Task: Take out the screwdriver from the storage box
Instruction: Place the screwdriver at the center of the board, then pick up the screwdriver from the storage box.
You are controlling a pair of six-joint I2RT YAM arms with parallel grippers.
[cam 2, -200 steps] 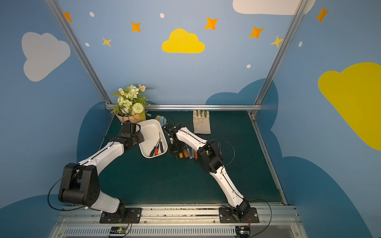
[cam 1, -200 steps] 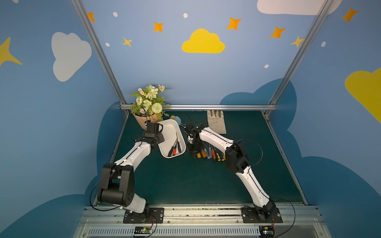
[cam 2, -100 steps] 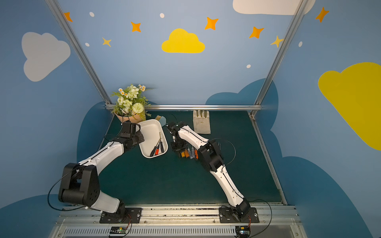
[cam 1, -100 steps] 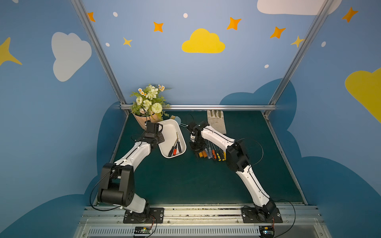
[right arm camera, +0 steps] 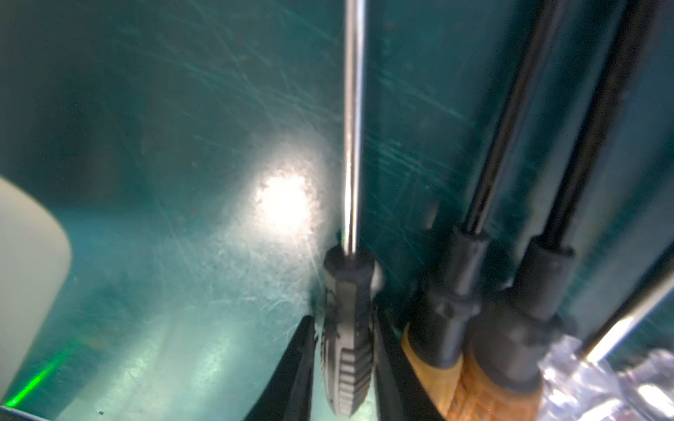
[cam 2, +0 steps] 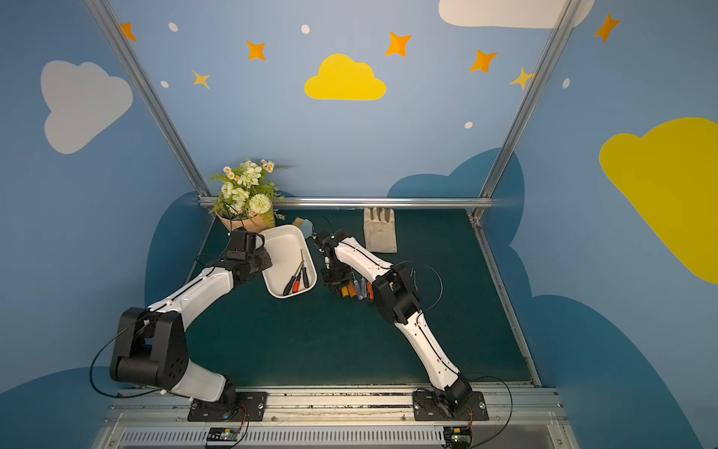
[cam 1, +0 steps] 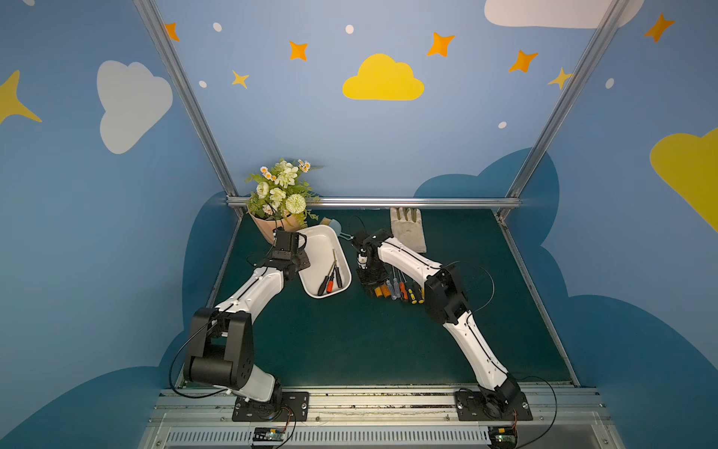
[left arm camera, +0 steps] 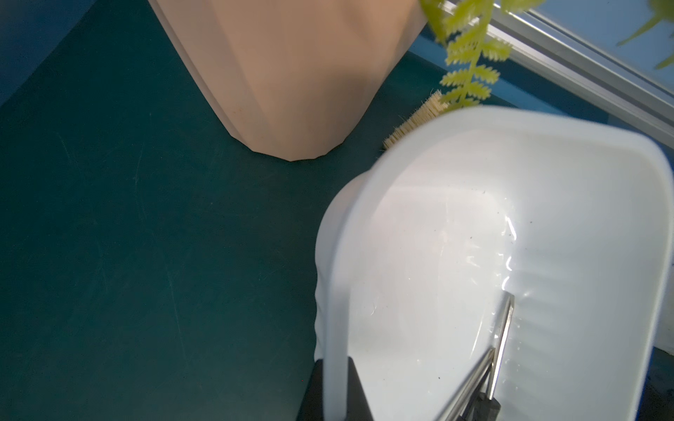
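Near edge of the worktop [cam 1: 349, 342]: both arm bases stand here, and green mat lies between them.

Mid-worktop, right of the box: a row of screwdrivers [cam 1: 396, 289] lies on the mat, handles toward the near edge, shafts pointing to the far edge. Handles are orange, clear, red and yellow-black. The right gripper [right arm camera: 344, 328] is down at the box-side end of this row. A black-handled screwdriver [right arm camera: 349, 277] lies between its fingers, on the mat outside the box and just beside an orange-handled one. A thin sliver of mat shows between one finger and the handle, so the jaws stand slightly parted around it, not clamped.

Mid-worktop, left of centre: the white storage box [cam 1: 318, 248] runs from mid-worktop toward the far left corner. The left gripper [left arm camera: 337, 393] is closed on the box's left rim, one finger outside the wall and one inside. Three screwdrivers in the box [cam 1: 330, 278] lie together at its near end: two black handles and one red.

Far left corner: a peach flower pot [cam 1: 268, 229] with white and green flowers stands just beside the box's far end. A small brush [cam 1: 334, 225] lies behind the box.

Far edge, right of centre: a pale glove [cam 1: 408, 231] lies flat, fingers toward the back rail.
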